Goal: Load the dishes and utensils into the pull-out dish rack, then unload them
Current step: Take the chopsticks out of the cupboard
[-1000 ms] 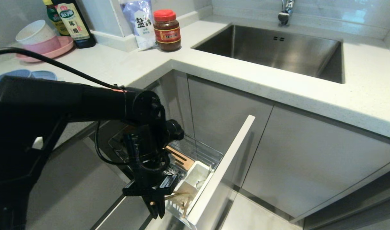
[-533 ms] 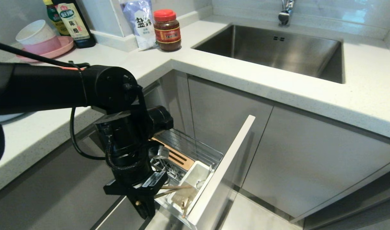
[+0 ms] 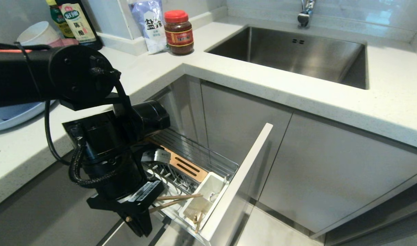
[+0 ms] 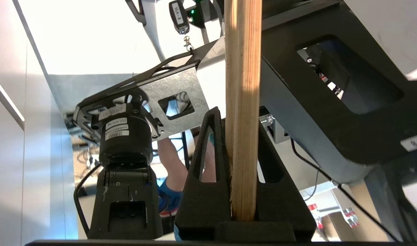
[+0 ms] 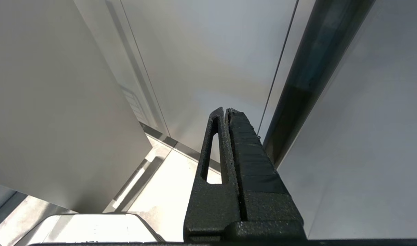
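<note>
The left gripper (image 3: pixel 139 223) has its fingers (image 4: pixel 208 164) clenched on the chopsticks (image 3: pixel 176 201), which stick out level over the white caddy (image 3: pixel 208 191) at the front of the pulled-out rack (image 3: pixel 201 160). The blue plate (image 3: pixel 10 114) lies on the tabletop (image 3: pixel 229 68). The right gripper (image 5: pixel 227 112) hangs by the cabinets, fingers pressed together on nothing.

Chopsticks (image 4: pixel 242 112) in left hand (image 4: pixel 241 191)
</note>
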